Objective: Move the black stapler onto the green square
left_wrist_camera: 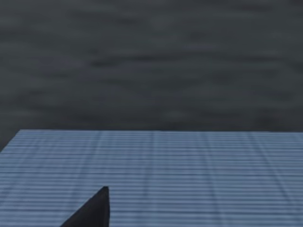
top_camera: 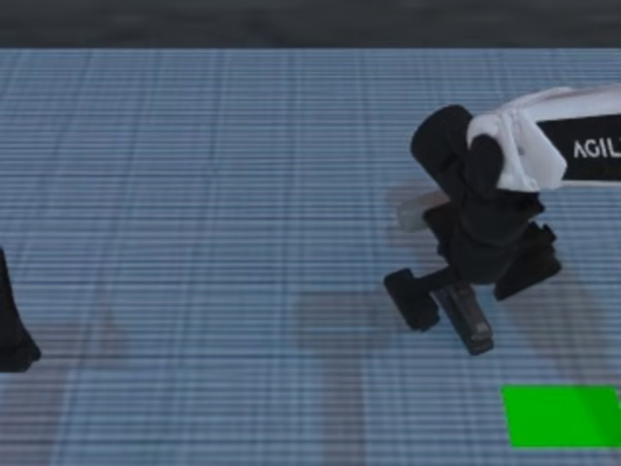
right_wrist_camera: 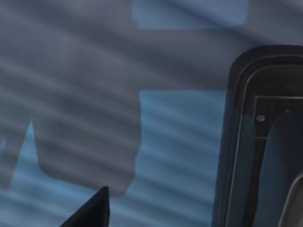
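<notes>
Here, open counter point(top_camera: 194, 194) is seen to the left of the black stapler point(top_camera: 468, 318), and the green square point(top_camera: 563, 416), cut by the right edge, lies near but apart. The right tool point(top_camera: 456, 296) is spread around the stapler, ungripped. The left tool point(top_camera: 12, 335), parked at the left edge, is mostly cut off; its state cannot be told.

The black stapler point(top_camera: 468, 316) is small, narrow and dark, angled with its rounded end toward the table's near right. The green square point(top_camera: 563, 416), flat, bright and unmarked, lies near it at the near right edge, apart from it.
</notes>
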Tool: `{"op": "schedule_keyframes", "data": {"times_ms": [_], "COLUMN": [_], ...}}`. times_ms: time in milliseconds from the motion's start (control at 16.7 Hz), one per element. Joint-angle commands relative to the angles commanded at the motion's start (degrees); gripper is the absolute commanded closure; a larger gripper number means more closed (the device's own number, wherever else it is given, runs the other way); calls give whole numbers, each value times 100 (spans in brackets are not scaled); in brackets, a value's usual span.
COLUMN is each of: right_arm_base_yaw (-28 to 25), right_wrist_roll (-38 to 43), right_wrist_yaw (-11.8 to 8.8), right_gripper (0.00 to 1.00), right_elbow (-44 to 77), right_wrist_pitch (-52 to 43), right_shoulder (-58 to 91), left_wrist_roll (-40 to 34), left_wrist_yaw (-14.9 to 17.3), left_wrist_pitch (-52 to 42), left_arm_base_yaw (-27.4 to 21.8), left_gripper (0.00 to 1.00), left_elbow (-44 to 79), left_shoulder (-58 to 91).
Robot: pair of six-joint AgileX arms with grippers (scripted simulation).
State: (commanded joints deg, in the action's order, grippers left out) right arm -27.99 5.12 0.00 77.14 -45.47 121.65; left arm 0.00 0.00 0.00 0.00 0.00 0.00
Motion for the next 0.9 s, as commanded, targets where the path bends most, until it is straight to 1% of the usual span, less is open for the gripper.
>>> {"op": "schedule_keyframes", "data": {"times_ms": [780, 840, 900], "right_arm_base_yaw": [0, 0, 0], "right_wrist_roll": [0, 0, 0], "right_wrist_yaw": [0, 0, 0], "right_gripper": [98, 100, 100], "right_elbow": [0, 0, 0], "right_wrist_pitch": [0, 0, 0], "right_shoulder": [0, 0, 0], "left_wrist_roll": [0, 0, 0], "left_wrist_yaw": [0, 0, 0], "left_wrist_pitch": [0, 0, 0], "left_arm_base_yaw": [0, 0, 0], "left_gripper": [0, 0, 0], "left_elbow": [0, 0, 0], "left_shoulder": [0, 0, 0]}}
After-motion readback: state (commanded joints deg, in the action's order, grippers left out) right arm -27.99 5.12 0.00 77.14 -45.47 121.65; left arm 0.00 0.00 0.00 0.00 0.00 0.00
